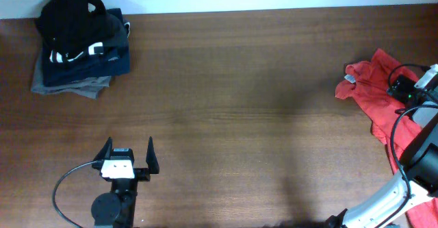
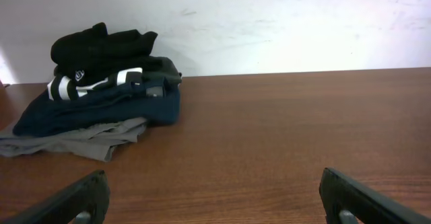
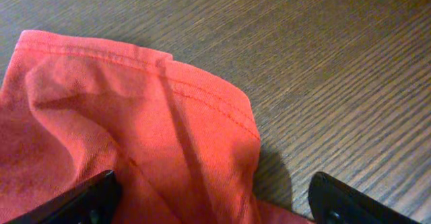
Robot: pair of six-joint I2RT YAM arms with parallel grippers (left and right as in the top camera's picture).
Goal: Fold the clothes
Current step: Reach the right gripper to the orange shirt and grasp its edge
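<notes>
The brown bench [image 1: 226,84] fills the overhead view, and most of it is bare wood. The orange-red shirt [image 1: 373,94] lies crumpled at its right edge, on the right arm's side and well apart from the left arm. Its long axis runs roughly from far to near, slanting out toward that edge, where part of it passes out of view under the right arm. At the far left corner sits a pile [image 1: 79,50] of folded black, navy and grey garments, stacked and not part of this job. No container is in view. The left fingers [image 1: 152,156] stand wide apart and empty at the near left, pointing across bare wood toward the pile. The right fingers [image 3: 350,200] are also spread wide, low over the shirt, with red cloth lying beneath and between them. Nothing shows them pinching it, so I judge the shirt not yet held. Folding has not begun, and the right arm is plainly the one to take hold and draw the shirt toward the middle. A stitched hem [image 3: 202,93] curves just ahead of those fingers, with bare bench beyond it. The white neck label [image 1: 350,79] marks the shirt's far left end.
</notes>
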